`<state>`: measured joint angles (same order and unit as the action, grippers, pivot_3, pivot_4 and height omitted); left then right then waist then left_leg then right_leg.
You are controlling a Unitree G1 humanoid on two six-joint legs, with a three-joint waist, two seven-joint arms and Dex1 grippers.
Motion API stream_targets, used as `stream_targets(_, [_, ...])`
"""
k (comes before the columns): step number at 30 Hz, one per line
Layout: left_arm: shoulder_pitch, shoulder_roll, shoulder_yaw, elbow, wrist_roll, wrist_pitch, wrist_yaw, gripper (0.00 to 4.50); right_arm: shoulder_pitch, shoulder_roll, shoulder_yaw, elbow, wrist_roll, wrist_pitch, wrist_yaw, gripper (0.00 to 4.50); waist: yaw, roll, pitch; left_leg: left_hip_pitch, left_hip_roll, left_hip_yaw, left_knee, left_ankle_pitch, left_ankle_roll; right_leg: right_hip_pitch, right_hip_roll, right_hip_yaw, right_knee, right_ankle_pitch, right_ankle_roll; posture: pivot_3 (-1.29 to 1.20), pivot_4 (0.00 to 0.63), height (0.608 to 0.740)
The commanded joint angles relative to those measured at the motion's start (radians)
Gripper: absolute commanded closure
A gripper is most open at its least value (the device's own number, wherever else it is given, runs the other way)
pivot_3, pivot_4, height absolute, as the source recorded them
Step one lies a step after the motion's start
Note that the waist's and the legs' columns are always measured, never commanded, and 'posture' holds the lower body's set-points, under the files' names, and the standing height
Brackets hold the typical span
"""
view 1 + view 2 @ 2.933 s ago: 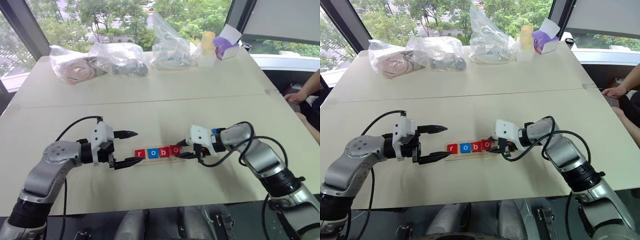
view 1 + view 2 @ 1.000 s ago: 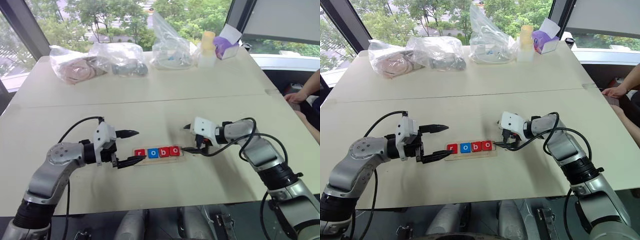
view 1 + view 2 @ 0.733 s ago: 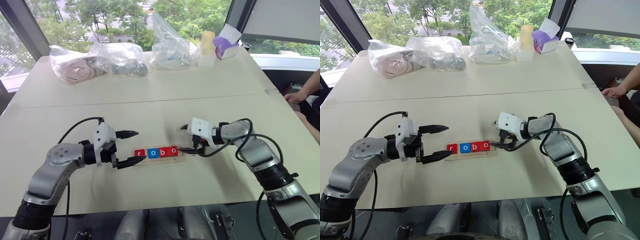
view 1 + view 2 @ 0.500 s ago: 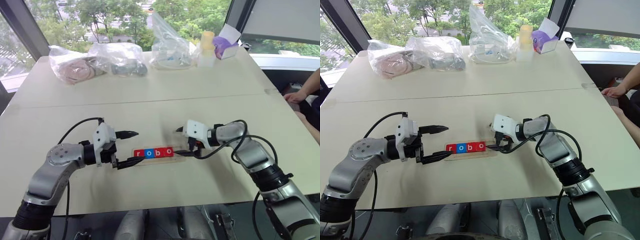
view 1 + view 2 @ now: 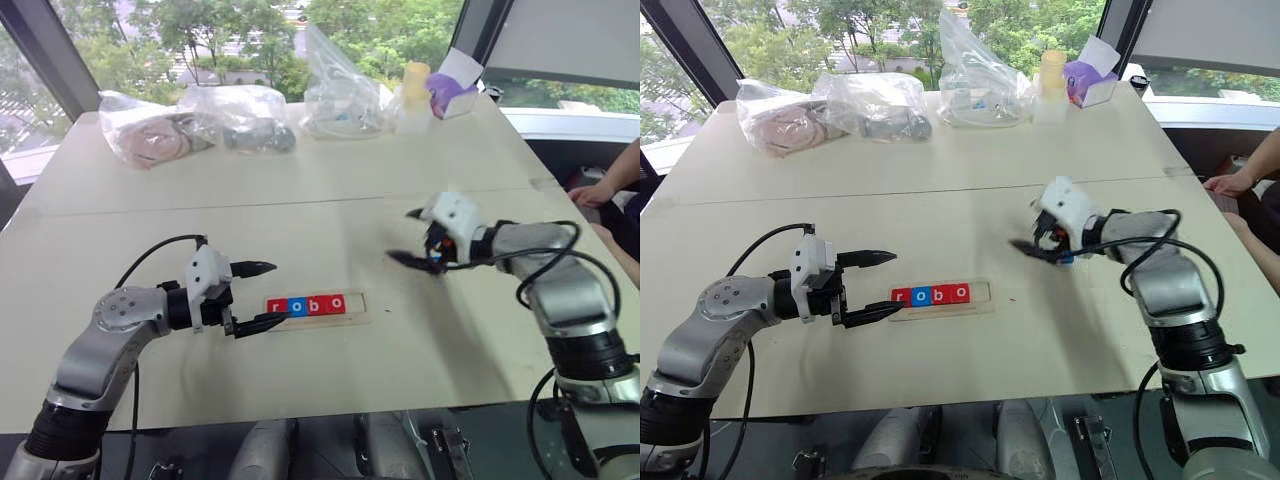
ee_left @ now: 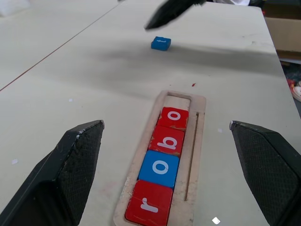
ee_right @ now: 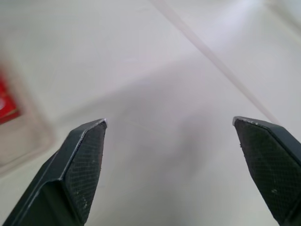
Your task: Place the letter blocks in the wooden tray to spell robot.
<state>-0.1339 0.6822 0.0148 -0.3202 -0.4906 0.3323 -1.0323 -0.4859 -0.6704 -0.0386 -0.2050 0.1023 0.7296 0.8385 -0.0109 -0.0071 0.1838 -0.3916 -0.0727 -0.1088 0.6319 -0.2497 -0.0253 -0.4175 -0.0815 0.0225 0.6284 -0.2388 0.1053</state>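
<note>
1. Wooden tray (image 5: 355,305) is holding r, o, b, o, w/ the end slot nearest the right arm sitting bare
2. Last blue block (image 6: 161,43) is lying loose on the worktop (image 5: 300,180) beyond it
3. Right pincer (image 5: 412,237) is hanging spread and empty, so it's needing to drop square over the block, imo
4. Left pincer (image 5: 262,295) is gaping by the tray's r end, grasping nothing

We see four letter blocks (image 5: 306,306) lying in the wooden tray's (image 5: 358,310) left part on the table (image 5: 300,210); the fifth block (image 6: 161,43) lies apart, further right.
</note>
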Motion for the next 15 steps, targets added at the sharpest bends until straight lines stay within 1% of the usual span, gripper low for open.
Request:
stream_targets(1, [-0.022, -0.011, -0.004, 0.005, 0.003, -0.027, -0.007, 0.0, 0.041, 0.053, -0.102, -0.063, 0.018, 0.196, -0.149, 0.08, 0.001, 0.0, 0.0, 0.0, 0.0, 0.0, 0.0, 0.0, 0.0, 0.0, 0.0, 0.0, 0.0, 0.0, 0.0, 0.0, 0.15, 0.74])
stream_targets(3, [-0.032, -0.017, -0.01, 0.015, 0.006, -0.032, -0.012, 0.0, 0.043, 0.093, -0.134, -0.068, -0.003, 0.297, -0.244, 0.08, 0.0, 0.0, 0.0, 0.0, 0.0, 0.0, 0.0, 0.0, 0.0, 0.0, 0.0, 0.0, 0.0, 0.0, 0.0, 0.0, 0.15, 0.74])
stream_targets(8, [-0.051, -0.021, -0.015, 0.038, 0.01, -0.041, -0.023, 0.0, 0.075, 0.195, -0.176, -0.162, 0.017, 0.486, -0.376, 0.08, -0.002, 0.0, 0.0, 0.0, 0.0, 0.001, 0.0, 0.0, 0.0, -0.001, 0.0, 0.001, 0.001, 0.001, -0.001, 0.0, 0.15, 0.74])
stream_targets(10, [-0.053, -0.022, -0.017, 0.042, 0.011, -0.045, -0.025, 0.0, 0.098, 0.234, -0.177, -0.196, 0.022, 0.538, -0.412, 0.08, -0.001, 0.0, 0.0, 0.0, 0.0, 0.001, -0.001, 0.0, 0.0, -0.002, 0.001, 0.001, 0.001, 0.001, -0.001, 0.0, 0.15, 0.74])
stream_targets(15, [-0.062, -0.028, -0.023, 0.053, 0.016, -0.054, -0.024, 0.0, 0.133, 0.282, -0.17, -0.189, 0.016, 0.563, -0.484, 0.08, -0.001, 0.0, 0.0, 0.0, -0.001, 0.002, 0.0, 0.0, 0.0, -0.002, 0.001, 0.001, 0.001, 0.001, 0.0, 0.0, 0.15, 0.74])
